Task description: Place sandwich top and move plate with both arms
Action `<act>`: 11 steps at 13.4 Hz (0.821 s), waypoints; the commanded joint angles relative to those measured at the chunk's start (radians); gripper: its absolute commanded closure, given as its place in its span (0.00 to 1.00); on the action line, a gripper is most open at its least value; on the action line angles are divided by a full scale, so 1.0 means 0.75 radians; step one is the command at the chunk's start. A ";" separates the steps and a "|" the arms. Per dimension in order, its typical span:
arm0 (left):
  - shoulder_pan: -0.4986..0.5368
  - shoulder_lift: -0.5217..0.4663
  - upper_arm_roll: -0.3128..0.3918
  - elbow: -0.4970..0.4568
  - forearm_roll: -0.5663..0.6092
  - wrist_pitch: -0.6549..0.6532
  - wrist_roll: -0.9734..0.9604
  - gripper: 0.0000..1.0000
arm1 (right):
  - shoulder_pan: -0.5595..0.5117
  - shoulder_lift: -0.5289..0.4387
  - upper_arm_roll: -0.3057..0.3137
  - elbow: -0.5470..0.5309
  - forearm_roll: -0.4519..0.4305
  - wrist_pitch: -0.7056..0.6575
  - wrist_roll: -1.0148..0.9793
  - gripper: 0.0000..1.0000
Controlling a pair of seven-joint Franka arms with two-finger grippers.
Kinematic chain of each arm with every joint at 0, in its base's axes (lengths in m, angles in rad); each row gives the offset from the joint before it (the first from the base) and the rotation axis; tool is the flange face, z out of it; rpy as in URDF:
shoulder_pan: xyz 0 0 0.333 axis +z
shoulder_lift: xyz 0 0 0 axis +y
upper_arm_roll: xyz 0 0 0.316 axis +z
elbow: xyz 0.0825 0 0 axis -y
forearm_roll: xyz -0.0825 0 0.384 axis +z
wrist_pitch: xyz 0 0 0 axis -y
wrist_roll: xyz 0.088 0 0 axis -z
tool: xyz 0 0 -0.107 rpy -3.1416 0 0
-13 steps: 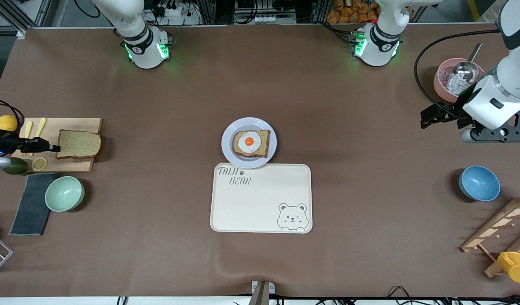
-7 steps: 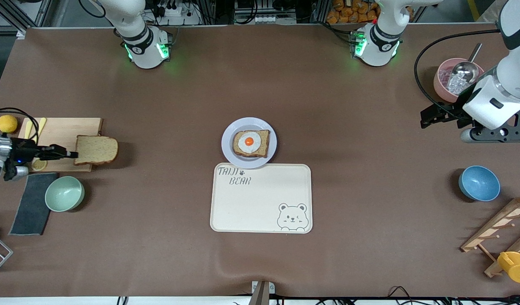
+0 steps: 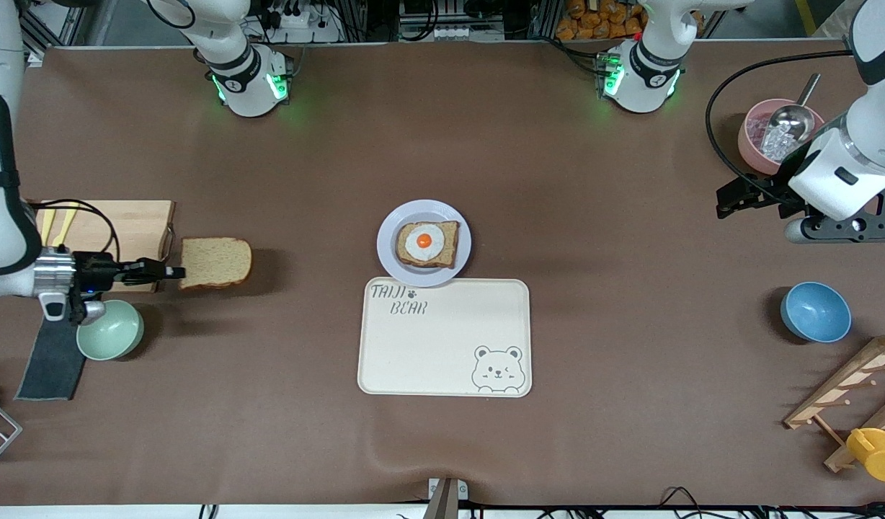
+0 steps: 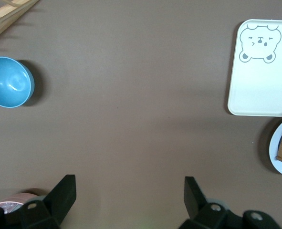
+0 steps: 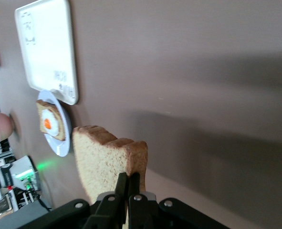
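- The sandwich top hangs over bare table beside the cutting board, pinched by its edge in the right gripper.
- The plate with the egg slice touches the tray.
- Carrying step; next, lowering squarely onto the egg.
- The left gripper waits, jaws apart, near the pink bowl.

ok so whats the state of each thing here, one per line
sandwich top: lifted, pinched by its edge, over bare table
right end effector: shut on the sandwich top
left end effector: open, empty, waiting above the table
plate: on the table, touching the tray's edge
egg slice: lying uncovered on the plate
tray: empty
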 commanded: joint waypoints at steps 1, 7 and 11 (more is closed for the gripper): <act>0.011 -0.001 0.005 0.020 -0.031 -0.044 0.024 0.00 | 0.087 -0.006 -0.011 -0.040 0.094 -0.003 0.042 1.00; 0.038 -0.003 0.011 0.018 -0.029 -0.103 0.043 0.00 | 0.350 -0.073 -0.011 -0.224 0.295 0.209 0.183 1.00; 0.038 -0.003 0.011 0.020 -0.029 -0.124 0.041 0.00 | 0.516 -0.123 -0.011 -0.355 0.481 0.367 0.249 1.00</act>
